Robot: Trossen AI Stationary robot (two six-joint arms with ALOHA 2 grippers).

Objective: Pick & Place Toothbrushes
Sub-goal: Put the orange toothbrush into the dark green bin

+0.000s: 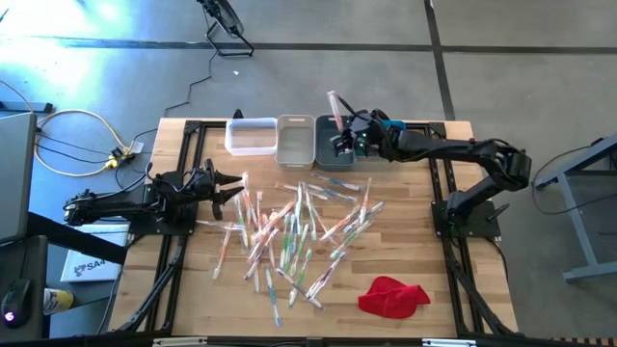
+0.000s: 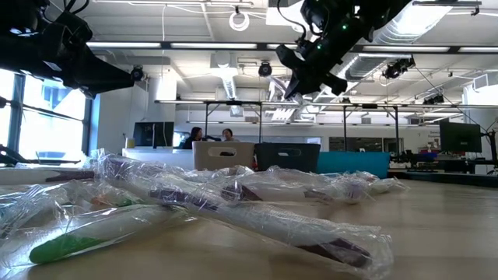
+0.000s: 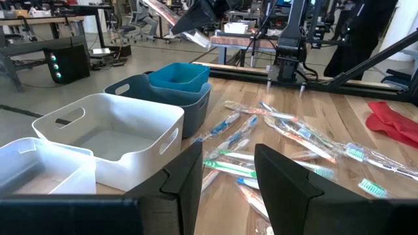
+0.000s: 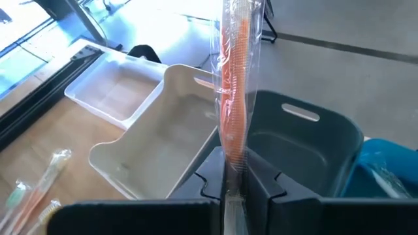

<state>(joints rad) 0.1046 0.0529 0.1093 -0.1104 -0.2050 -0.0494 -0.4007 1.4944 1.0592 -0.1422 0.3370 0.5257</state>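
**Holding one wrapped brush over the bin row, far edge**

Item 1. Right gripper [image 4: 234, 171]: fingers pinched tight on an orange-handled toothbrush [image 4: 232, 85] in a clear wrapper, the brush standing upright out of the jaws. High view places it above the grey bin [image 1: 331, 143], at the tabletop's [image 1: 424, 251] far edge.

Item 2. Left gripper [image 1: 229, 183]: fingers parted with a clear gap, nothing between them. It sits at the tabletop's left edge, just beside the nearest brushes and pointing toward the pile.

Item 3. Toothbrushes [image 1: 289, 231]: a loose scatter of wrapped sticks across the middle of the tabletop, overlapping, with pink, orange, green and blue handles. The scatter stops short of the near edge and of the right edge.

Item 4. Bins, side by side along the far edge: white bin [image 1: 250, 135], beige bin [image 1: 295, 141], the grey bin, then a blue bin [image 3: 177, 73] nested at the grey one's end. White and beige interiors show bare.

Item 5. Red cloth [image 1: 392, 296]: near the front right corner, well apart from the pile.

Item 6. Open room: bare wood lies between the pile and the bin row, and along the right side between the pile and the right arm's base.
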